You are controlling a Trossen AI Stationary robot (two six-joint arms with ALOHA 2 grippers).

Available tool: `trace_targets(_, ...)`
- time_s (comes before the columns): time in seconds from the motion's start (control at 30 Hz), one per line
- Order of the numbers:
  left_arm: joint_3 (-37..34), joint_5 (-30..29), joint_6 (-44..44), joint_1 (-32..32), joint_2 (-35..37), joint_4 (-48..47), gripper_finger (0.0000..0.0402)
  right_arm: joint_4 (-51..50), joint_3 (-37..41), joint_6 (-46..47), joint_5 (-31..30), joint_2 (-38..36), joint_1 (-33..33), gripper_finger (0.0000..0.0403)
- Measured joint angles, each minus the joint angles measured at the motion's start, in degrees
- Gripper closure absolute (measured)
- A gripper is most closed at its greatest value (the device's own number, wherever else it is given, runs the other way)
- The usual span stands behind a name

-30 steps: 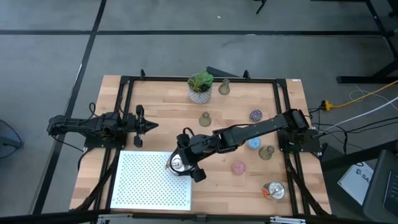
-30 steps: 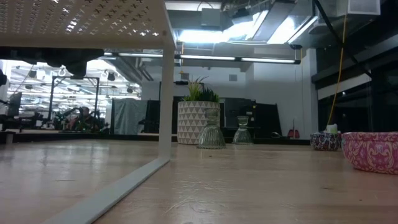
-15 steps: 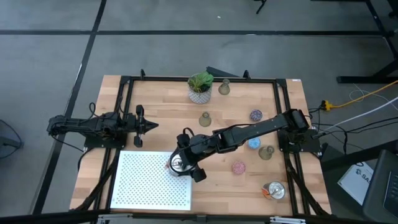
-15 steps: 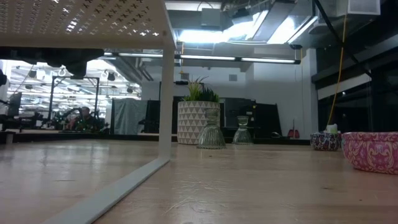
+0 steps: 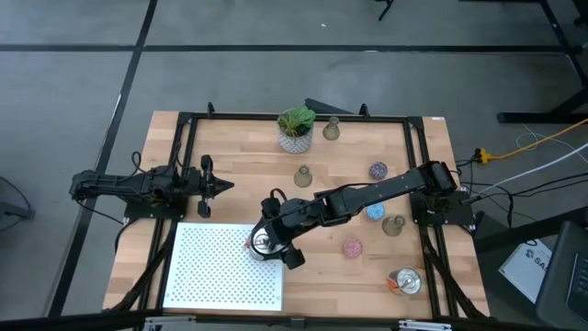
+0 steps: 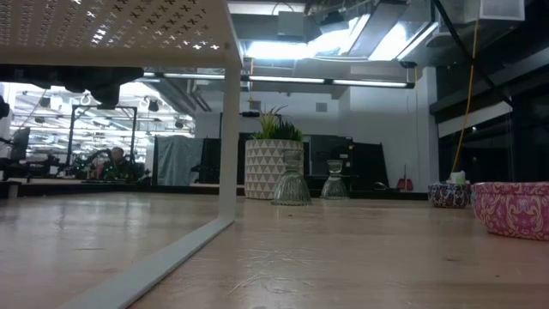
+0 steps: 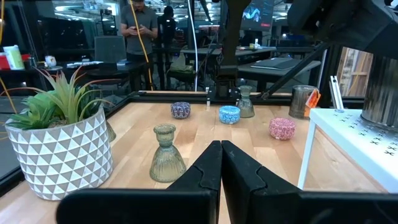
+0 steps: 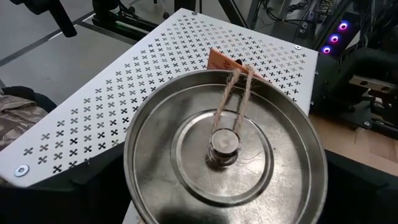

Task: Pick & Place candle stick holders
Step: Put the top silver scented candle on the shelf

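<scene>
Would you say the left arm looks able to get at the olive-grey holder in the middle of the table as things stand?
Probably yes: the left tool, shut, points toward the olive-grey holder with bare wood between them; the right arm lies nearer the table's front.

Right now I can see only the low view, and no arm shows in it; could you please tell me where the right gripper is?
Observer: The right gripper is over the right edge of the white perforated shelf, with a shiny silver holder directly under its wrist camera.
Operator: Thank you. And the left arm?
Observer: The left gripper is shut and empty. It waits at the left side of the wooden table, beyond the shelf.
Operator: Is there a holder that I am missing on the right?
Observer: Yes, a second silver holder with an orange tag sits near the front right corner.
</scene>
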State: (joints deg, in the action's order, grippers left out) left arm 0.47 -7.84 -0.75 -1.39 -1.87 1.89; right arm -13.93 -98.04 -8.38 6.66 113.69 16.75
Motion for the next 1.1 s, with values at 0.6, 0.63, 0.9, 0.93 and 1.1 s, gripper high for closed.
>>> trace_targets(0.6, 0.00, 0.00, 0.00, -0.01, 0.00, 0.00, 0.0398, 0.44, 0.00, -0.14, 2.41, -0.02, 0.16, 0.0004)
trace_targets(0.63, 0.00, 0.00, 0.00, -0.02, 0.00, 0.00, 0.0398, 0.44, 0.00, -0.16, 2.32, -0.02, 0.18, 0.0003)
trace_targets(0.9, 0.00, 0.00, 0.00, -0.02, 0.00, 0.00, 0.0398, -0.19, 0.00, -0.04, -0.91, -0.20, 0.34, 0.0003)
trace_targets(0.93, 0.00, 0.00, 0.00, -0.01, 0.00, 0.00, 0.0398, -0.29, 0.00, 0.06, -0.96, -0.23, 0.33, 0.0003)
trace_targets(1.1, 0.01, 0.00, 0.00, -0.02, 0.00, 0.00, 0.0398, -0.09, 0.00, 0.24, -2.19, -0.46, 0.31, 0.0003)
